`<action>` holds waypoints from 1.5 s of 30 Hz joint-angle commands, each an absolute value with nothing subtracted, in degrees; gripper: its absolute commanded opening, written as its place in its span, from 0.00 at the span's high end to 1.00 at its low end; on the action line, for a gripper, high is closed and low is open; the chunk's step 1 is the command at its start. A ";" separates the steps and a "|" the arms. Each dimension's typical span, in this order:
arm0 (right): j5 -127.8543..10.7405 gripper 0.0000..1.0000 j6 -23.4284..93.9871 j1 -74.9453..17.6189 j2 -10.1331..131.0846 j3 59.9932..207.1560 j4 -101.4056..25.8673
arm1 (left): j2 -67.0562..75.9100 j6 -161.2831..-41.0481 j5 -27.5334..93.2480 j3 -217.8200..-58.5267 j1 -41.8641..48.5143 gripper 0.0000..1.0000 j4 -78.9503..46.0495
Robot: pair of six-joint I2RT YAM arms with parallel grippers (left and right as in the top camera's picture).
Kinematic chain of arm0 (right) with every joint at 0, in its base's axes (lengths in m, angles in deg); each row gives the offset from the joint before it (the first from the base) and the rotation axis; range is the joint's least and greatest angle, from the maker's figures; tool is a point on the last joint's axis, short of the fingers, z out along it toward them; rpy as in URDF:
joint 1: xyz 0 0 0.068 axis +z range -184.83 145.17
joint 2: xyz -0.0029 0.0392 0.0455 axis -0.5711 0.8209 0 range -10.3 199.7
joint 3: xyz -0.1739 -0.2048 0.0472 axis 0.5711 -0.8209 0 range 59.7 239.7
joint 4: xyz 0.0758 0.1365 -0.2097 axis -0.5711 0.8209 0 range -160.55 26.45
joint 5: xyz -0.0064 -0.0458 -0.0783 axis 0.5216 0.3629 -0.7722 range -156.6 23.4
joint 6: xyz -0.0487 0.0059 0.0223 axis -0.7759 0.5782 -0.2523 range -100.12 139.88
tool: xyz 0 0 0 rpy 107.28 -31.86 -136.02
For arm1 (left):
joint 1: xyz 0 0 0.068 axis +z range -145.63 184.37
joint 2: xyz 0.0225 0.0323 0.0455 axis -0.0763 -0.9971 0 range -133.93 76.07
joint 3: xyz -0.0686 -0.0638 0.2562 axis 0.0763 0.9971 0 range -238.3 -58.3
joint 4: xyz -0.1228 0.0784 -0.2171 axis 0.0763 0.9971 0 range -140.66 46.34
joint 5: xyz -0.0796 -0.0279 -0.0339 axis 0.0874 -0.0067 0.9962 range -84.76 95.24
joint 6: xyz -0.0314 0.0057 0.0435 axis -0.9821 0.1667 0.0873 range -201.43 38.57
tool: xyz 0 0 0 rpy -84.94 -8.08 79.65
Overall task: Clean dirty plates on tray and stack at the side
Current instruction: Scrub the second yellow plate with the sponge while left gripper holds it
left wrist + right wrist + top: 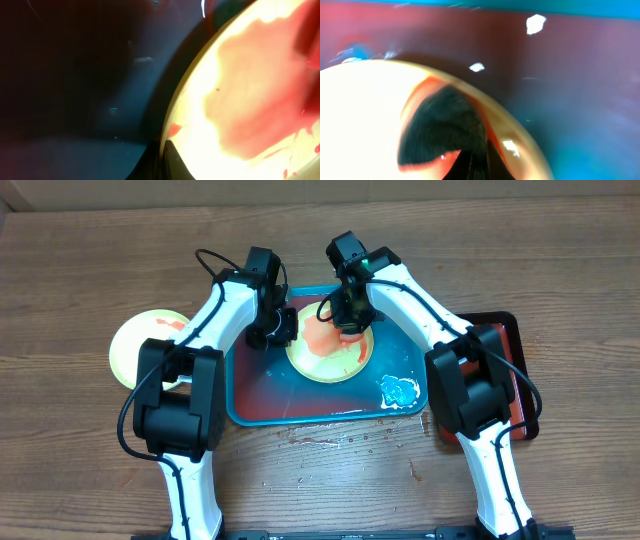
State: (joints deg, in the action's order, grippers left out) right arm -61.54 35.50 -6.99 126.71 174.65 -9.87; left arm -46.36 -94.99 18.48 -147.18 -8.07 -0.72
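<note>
Lying in the tray [258, 395], a pale yellow-green plate [322, 362] carries red sauce. Only the overhead view shows the second plate [135, 345] on the table [80, 480] left of the tray, a blue lump [398, 390] in the tray's corner, and the dark red tray [518, 355]. The left gripper [278, 328] is closed at the plate's left rim; its wrist view shows a fingertip [172, 160] against that rim. The right gripper [350, 315], also closed, sits over the far rim, where its camera shows a blurred dark patch [445, 130] I cannot identify.
</note>
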 commanded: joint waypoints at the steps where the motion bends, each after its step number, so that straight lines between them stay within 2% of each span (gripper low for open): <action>1: -44.91 0.96 31.21 -5.29 128.92 174.09 -9.58 | -46.62 -94.49 19.76 -147.92 -7.92 0.96 -0.64; 5: -40.82 0.96 27.28 -4.98 128.92 175.03 -4.51 | -46.62 -94.29 20.18 -147.92 -7.90 0.96 -1.14; 10: -46.59 0.96 25.36 -5.66 128.90 177.19 4.51 | -46.62 -94.29 20.29 -147.92 -7.90 0.96 -1.18; 15: -63.11 0.96 29.82 -7.08 128.90 179.11 9.37 | -46.62 -94.29 20.29 -147.92 -7.90 0.96 -1.21; 18: -75.55 0.96 35.45 -7.71 128.83 179.16 8.99 | -46.62 -94.27 20.33 -147.92 -7.92 0.96 -1.14; 20: -78.22 0.96 36.39 -7.84 128.86 179.14 6.46 | -46.62 -94.29 20.33 -147.92 -7.92 0.96 -1.01; 25: -74.76 0.96 35.91 -7.80 128.94 179.11 -1.41 | -46.62 -94.27 20.38 -147.92 -7.92 0.96 -0.33; 32: -49.58 0.96 31.37 -7.49 129.99 179.03 -7.64 | -46.62 -94.27 21.93 -147.92 -7.92 0.96 -0.13; 37: -41.06 0.96 28.57 -6.23 129.99 179.03 -6.44 | -46.62 -94.25 21.91 -147.92 -7.92 0.96 -0.13; 45: -45.04 0.96 26.65 -7.30 129.97 179.03 3.57 | -46.62 -94.05 21.84 -147.92 -7.92 0.96 -0.09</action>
